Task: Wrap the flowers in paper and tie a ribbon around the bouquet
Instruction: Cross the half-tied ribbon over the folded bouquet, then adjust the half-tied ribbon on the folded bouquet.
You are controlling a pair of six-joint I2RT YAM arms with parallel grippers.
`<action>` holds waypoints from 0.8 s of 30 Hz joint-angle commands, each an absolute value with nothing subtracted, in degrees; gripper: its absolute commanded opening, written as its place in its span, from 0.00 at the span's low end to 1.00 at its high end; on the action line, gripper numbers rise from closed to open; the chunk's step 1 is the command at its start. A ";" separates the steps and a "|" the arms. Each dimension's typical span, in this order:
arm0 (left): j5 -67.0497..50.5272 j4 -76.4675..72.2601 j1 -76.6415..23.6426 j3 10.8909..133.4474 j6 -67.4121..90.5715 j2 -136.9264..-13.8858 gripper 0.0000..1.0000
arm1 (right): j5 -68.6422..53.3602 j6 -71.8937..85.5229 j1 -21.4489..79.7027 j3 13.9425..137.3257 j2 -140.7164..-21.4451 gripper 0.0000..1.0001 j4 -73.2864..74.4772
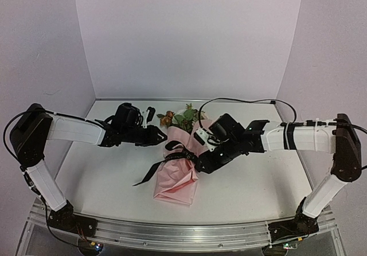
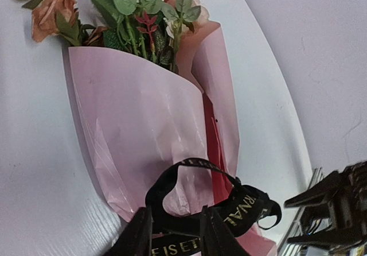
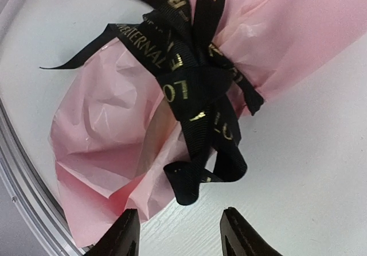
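Aluminium rail (image 1: 172, 233) edges the white table (image 1: 97, 175), boxed in by pale lilac walls (image 1: 189, 38). Mid-table lies the bouquet (image 1: 178, 181), flowers (image 1: 180, 117) toward the back wall, ribbon (image 3: 195, 89) knotted round its pink paper (image 2: 137, 124). The left gripper (image 2: 175, 218) stands part-open astride a ribbon loop; the right gripper (image 3: 179, 213) gapes empty near the knot.

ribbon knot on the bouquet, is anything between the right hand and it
Nothing visible does. In the right wrist view the right hand stands open just short of the ribbon, and only a strip of bare table shows between them. The crumpled edge of the paper lies off to one side.
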State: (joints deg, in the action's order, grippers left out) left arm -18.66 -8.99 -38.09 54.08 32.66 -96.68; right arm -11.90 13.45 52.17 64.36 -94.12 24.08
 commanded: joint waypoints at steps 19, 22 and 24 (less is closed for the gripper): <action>-23.17 -13.33 -35.52 65.67 39.73 -112.86 0.74 | -9.03 35.48 39.29 78.13 -113.07 0.80 11.48; -24.50 -16.55 -35.65 63.08 43.08 -113.18 0.69 | -10.95 36.91 39.29 77.81 -114.63 0.79 8.92; -25.02 -19.62 -35.88 60.67 45.42 -112.35 0.64 | -11.85 38.29 39.32 76.31 -114.57 0.78 6.33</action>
